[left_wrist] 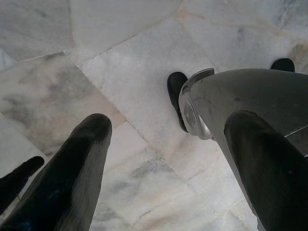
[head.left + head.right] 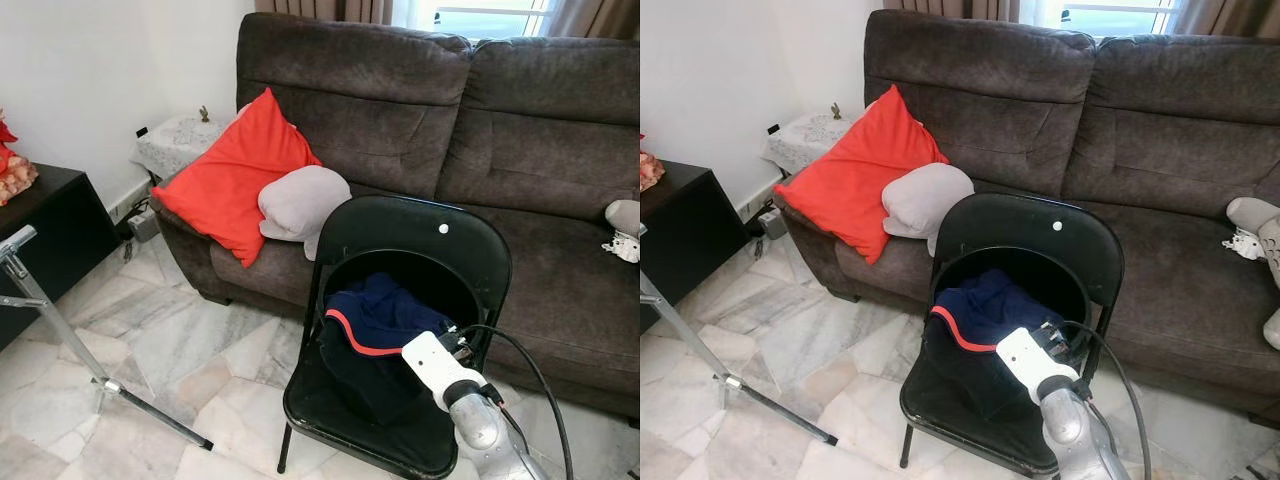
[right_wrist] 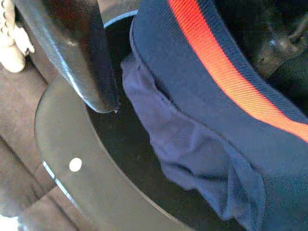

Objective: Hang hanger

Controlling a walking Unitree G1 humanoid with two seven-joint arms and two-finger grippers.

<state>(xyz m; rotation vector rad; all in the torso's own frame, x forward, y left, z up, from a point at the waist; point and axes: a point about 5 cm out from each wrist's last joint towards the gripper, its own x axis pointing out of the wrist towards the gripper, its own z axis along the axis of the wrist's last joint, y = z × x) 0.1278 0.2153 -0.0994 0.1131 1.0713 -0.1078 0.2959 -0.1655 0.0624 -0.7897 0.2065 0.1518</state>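
left eye view: black folding chair [image 2: 400, 300] on a marble floor [image 2: 180, 350], in front of a dark brown sofa [image 2: 480, 120]. on the seat, a navy garment [image 2: 375, 320] with a red stripe, heaped against the backrest. no hanger can be made out (it may be buried in the cloth). the right arm reaches in from below, its white wrist over the seat, the right gripper [image 2: 462, 338] at the garment's edge. red cushion [image 2: 232, 175] and grey pillow [image 2: 300, 200] on the sofa; a metal stand [image 2: 60, 340] at the left.

right eye view: same scene; step judged as the reach to pick up the garment, hanging not yet begun.

left wrist view: left gripper [image 1: 168, 159] points at the floor, fingers spread, holding nothing; idle.

right wrist view: one black finger [image 3: 72, 53] just beside the navy cloth, near the backrest; its partner hidden, so released or clenched cannot be told. next move calls for finding the hanger's hook or the collar, not loose folds.
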